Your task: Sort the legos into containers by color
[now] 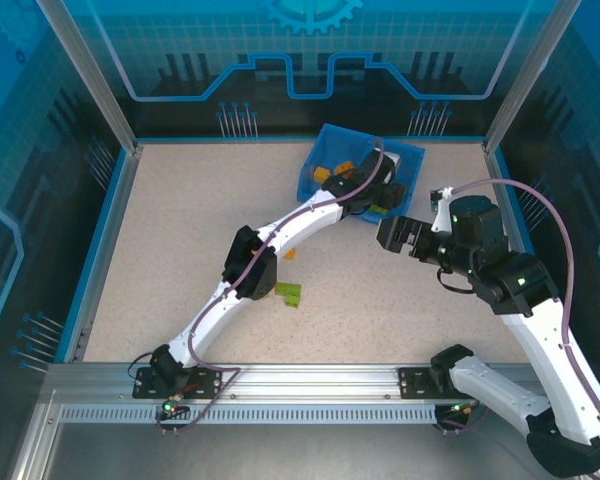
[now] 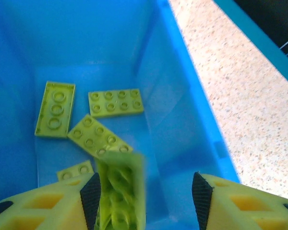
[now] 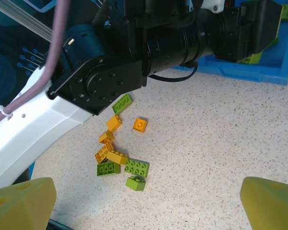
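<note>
**Green brick let go over the green compartment**

The left gripper (image 2: 146, 191) is held low over the right compartment of the tray (image 2: 182, 96), so that a drop lands inside the walls and not on the table. Its jaws are parted wider than the green brick (image 2: 120, 191) seen between them. The brick is blurred and lies next to the left pad, with a clear gap to the other pad, so it is judged released rather than clamped. Whether it touches that pad cannot be told. Four green bricks (image 2: 116, 102) are seen flat on the floor below, which is why this compartment is used. Orange bricks (image 1: 330, 172) are seen across the divider.

The right gripper (image 3: 146, 203) is held wide open and empty, just beside the tray's near edge and apart from the left arm. On the table, partly under the left arm, a loose pile (image 3: 117, 153) of green and orange bricks is yet to be sorted, so the task is judged partly done. A pick from it would call for one brick to be singled out from touching neighbours.
</note>
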Controlling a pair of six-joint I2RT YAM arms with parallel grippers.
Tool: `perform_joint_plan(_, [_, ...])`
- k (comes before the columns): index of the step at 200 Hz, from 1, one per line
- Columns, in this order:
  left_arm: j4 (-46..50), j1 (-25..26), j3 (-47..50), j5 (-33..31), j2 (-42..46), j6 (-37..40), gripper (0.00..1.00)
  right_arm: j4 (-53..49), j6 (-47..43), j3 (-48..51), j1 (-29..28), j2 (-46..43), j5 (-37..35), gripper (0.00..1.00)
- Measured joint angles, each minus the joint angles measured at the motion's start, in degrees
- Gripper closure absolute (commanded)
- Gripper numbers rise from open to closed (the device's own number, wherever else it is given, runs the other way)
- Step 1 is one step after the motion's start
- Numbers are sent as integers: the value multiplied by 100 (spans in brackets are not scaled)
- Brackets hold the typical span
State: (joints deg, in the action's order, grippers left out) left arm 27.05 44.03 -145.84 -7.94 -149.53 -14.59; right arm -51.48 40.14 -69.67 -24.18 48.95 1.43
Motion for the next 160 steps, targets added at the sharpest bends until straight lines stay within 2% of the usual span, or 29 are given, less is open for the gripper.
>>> perform_joint_plan(41, [-57, 0, -81, -35, 122, -7, 47, -31, -11, 0, 24, 7, -85, 0])
perform_joint_plan(60, [-63, 0, 557, -39, 686, -7, 48, -48, -74, 0, 24, 46, -179, 0])
perform_joint_plan(99, [-719, 0, 3648, -31, 3469, 109, 50, -37, -352, 55, 26, 293, -348, 1])
perform_joint_plan(142, [-1403, 0, 6334, -39, 6850, 597, 49, 114, -796, 48, -120, 1145, -334, 3])
perform_joint_plan(160, [-1373, 0, 7141, -4, 7980, 1001, 42, 155, -855, -87, -514, 1751, -428, 3])
